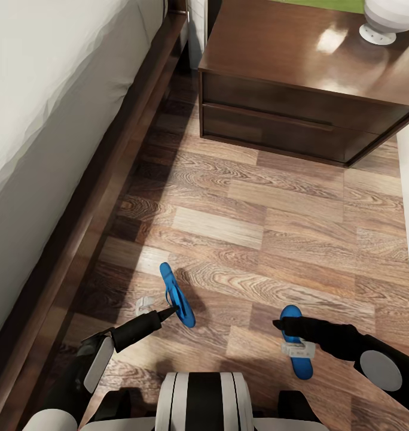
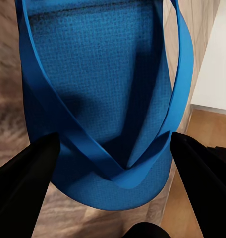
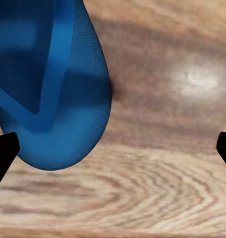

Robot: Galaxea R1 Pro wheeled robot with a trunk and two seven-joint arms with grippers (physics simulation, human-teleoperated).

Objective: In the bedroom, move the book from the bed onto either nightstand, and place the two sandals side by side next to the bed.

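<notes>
Left fingers [image 2: 28, 173] standing apart, straddling the toe of the nearer sandal [image 1: 177, 295], apparently tilted on edge just beside the bed [image 1: 79, 197]; right fingers [image 3: 4, 151] spread wide, the other sandal [image 1: 296, 347] lying off to one side, ungripped. Risking a tipped shoe or an uneven pair. Nightstand [image 1: 300, 114] drawers closed, contents hidden.

Head camera looks steeply down at the wood-plank floor [image 1: 258, 239]; bed [image 1: 43, 120] fills frame left, nightstand [image 1: 300, 66] upper right. Left wrist camera sits very close over the left sandal [image 2: 100, 89] [image 1: 176, 294]. Right wrist camera, equally close, faces the floor and right sandal [image 3: 48, 84] [image 1: 297, 353]. Each wrist view shares its sandal and floor with the head view.
</notes>
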